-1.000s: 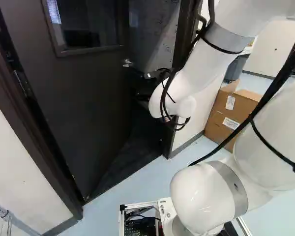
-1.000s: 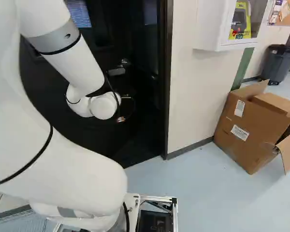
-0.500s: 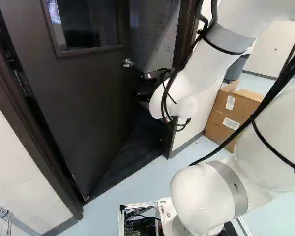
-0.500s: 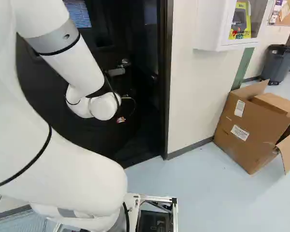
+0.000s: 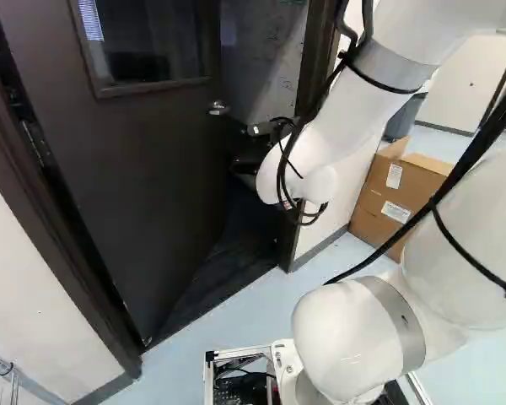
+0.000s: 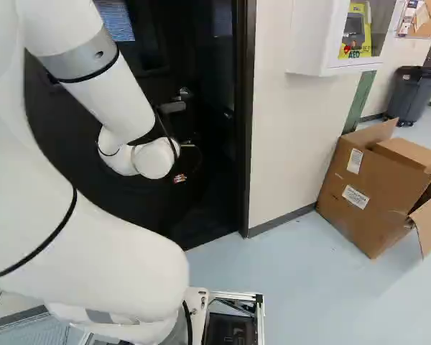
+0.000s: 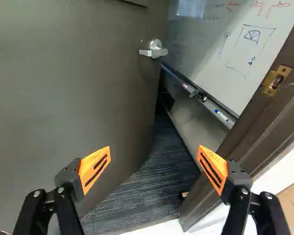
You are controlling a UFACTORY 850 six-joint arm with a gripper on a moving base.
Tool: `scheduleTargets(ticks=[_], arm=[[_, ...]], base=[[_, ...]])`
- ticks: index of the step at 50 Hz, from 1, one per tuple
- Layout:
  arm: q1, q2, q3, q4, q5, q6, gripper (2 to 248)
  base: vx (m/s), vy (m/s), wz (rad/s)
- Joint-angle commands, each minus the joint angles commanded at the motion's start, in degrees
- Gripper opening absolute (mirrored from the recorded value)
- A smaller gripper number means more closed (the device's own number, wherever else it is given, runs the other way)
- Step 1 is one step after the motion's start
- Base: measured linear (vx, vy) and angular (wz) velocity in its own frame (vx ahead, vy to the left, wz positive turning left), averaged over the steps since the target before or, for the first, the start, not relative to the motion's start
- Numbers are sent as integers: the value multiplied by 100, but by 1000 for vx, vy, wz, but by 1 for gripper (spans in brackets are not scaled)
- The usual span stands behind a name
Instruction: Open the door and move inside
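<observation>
**Contact is to be feared on the way in**

The door [image 7: 78, 98] is seen partly open, ahead of the gripper [image 7: 154, 164]; its handle [image 7: 155, 50] is not gripped. The fingers are spread wide and nothing is held. If the base [image 5: 209, 380] is driven forward in this pose, the door frame [image 7: 252, 120] could be struck by the arm [image 5: 346, 118], since little side room seems left. The door could also be swung back, if it is not blocked.
</observation>
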Motion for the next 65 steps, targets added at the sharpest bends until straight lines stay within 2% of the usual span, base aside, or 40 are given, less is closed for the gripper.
scheduleTargets(ticks=[65], arm=[[0,0,0,0,0,0,247]], base=[[50,41,69]])
